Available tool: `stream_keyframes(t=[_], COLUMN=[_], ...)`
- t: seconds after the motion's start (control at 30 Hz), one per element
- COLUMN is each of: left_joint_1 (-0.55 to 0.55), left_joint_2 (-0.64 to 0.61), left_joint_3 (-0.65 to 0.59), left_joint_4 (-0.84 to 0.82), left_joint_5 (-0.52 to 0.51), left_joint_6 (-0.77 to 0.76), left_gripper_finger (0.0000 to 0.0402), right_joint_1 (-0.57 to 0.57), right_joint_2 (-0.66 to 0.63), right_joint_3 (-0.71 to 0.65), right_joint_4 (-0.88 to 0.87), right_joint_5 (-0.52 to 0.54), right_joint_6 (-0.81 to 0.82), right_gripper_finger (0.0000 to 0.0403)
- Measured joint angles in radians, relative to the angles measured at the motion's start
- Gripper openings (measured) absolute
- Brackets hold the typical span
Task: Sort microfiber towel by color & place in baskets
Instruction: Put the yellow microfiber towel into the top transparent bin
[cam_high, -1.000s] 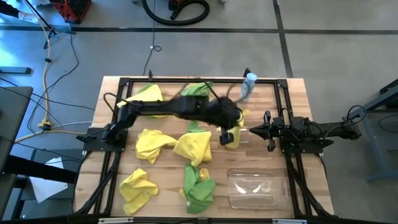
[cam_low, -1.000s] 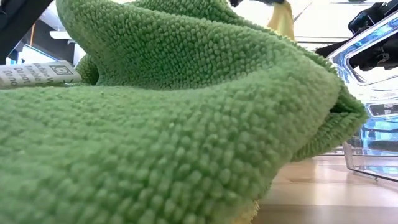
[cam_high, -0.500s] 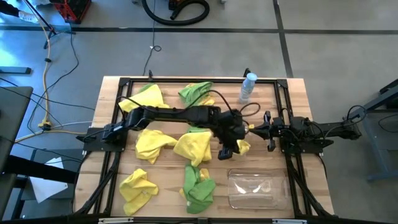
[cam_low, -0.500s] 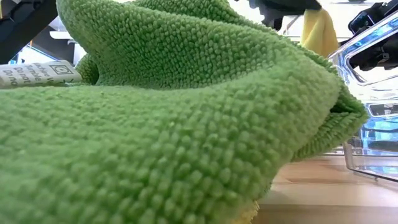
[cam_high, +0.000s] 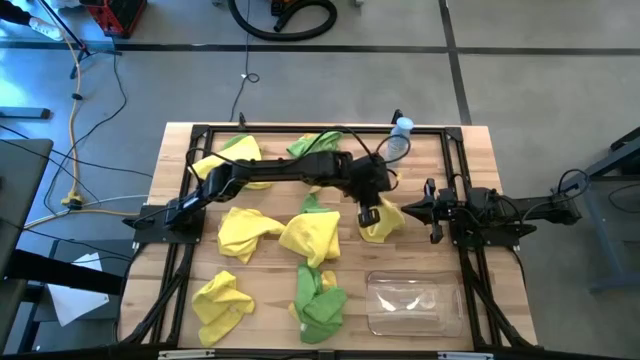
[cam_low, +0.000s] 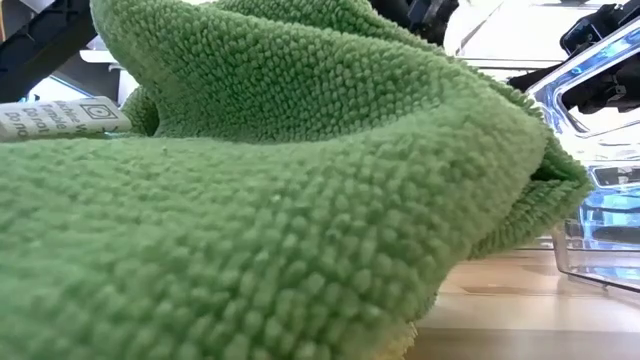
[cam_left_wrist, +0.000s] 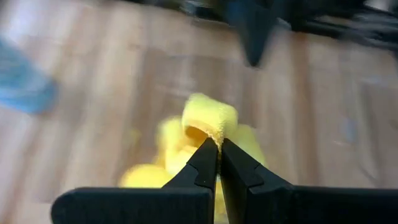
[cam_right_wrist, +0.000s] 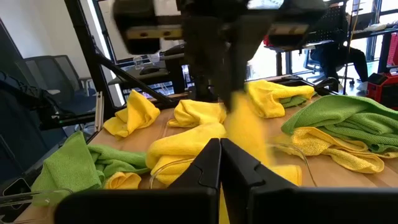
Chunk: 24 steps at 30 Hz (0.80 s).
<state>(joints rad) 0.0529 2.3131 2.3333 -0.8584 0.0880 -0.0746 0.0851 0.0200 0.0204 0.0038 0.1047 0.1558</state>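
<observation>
The left claw, reaching across to the right half of the tabletop, is pinching a yellow microfiber towel between fingers closed down to a hairline gap, as the left wrist view is showing; the cloth is hanging and bunching just beside the right claw, whose fingers are pressed together on nothing while that arm is waiting at the right edge. The clear basket that is plainly visible is lying at the near right, well apart from the held towel and empty. The chief risk, as a judgement, is that the thin pinch on one fold is letting the cloth slip or trail, so that it is dropping short of the basket or draping over its rim; a second risk is the hanging cloth brushing the waiting right claw or the small clear bottle standing at the far right. Counted in the high view: five yellow towels, namely the held one, one at far left, two at centre and one at near left; three green towels, at far centre, centre and near centre; one basket clearly seen, a second not being distinguishable here; one bottle.
</observation>
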Motion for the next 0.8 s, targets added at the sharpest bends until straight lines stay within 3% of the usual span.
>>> stream_keyframes(t=[0.2,0.43,0.8], left_joint_1=[-0.032,-0.049,0.008], left_joint_2=[0.077,0.137,0.137], left_joint_3=[0.000,0.000,0.000], left_joint_4=[0.018,0.077,0.066], left_joint_5=[0.039,0.036,0.056], left_joint_6=[0.132,0.182,0.205], left_gripper_finger=[0.0000,0.0009,0.0096], right_joint_1=[0.000,0.000,0.000], right_joint_2=[0.000,0.002,0.000], right_joint_3=[0.000,0.000,0.000], right_joint_4=[0.000,0.000,0.000], right_joint_5=[0.000,0.000,0.000], right_joint_6=[0.000,0.000,0.000], right_gripper_finger=[0.0000,0.0000,0.0000])
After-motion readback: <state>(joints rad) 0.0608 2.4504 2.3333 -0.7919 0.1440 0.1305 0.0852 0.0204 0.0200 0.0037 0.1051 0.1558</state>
